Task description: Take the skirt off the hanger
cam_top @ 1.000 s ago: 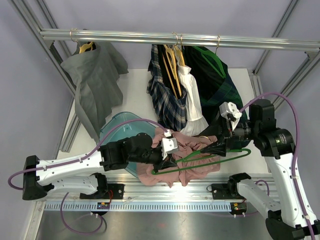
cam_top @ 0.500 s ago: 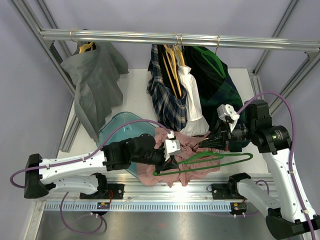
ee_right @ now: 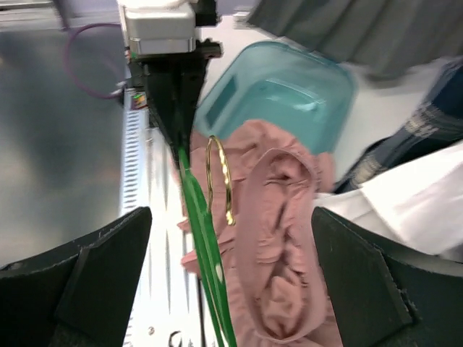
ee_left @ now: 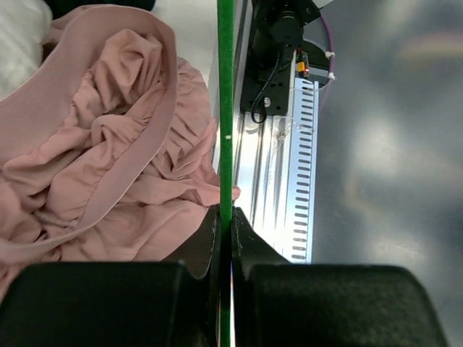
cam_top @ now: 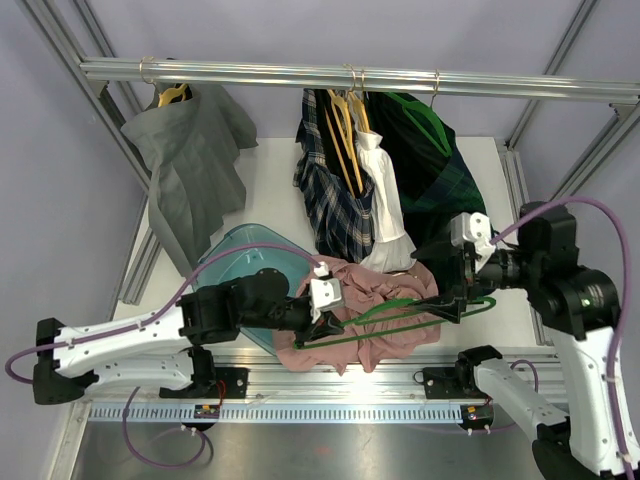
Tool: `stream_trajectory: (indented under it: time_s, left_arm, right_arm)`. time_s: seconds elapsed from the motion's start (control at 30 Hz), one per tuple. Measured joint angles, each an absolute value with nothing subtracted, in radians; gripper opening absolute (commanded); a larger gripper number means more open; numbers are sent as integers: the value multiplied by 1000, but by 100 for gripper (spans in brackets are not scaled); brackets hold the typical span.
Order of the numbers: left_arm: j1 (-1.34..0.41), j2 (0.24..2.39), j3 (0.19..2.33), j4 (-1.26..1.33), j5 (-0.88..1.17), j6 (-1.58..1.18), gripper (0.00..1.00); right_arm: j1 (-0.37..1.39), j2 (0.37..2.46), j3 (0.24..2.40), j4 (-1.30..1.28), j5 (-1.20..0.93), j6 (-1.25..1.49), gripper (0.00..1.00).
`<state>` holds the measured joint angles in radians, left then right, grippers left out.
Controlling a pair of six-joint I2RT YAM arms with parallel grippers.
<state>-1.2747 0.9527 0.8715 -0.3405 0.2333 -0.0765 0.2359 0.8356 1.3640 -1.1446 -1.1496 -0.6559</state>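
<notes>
Release: my right gripper (ee_right: 231, 213), fingers spread, had backed off the thin green hanger (ee_left: 226, 108); my left gripper (ee_left: 226, 233) stayed clamped on it, crumpled pink fabric skirt (ee_left: 108, 159) beneath, apparently freed.

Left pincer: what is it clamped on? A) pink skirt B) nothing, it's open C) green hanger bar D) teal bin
C: the left wrist view shows the left pincer shut on the thin bar of the green hanger. The pink skirt lies off to one side, outside the grip.
</notes>
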Motion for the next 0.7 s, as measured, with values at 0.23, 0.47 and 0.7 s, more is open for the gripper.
stream_trajectory:
  time_s: [0.23, 0.47, 0.7]
  left_arm:
    - [-1275, 799, 879, -509, 142, -68, 0]
    - [-1275, 617, 1006, -710, 10, -62, 0]
    - [-1275, 456, 1130, -778, -146, -62, 0]
  right_arm:
    - [236, 834, 1624, -1177, -878, -645, 100]
    - [226, 830, 1735, -1178, -605, -595, 100]
    - [212, 811, 1591, -1148, -547, -548, 99]
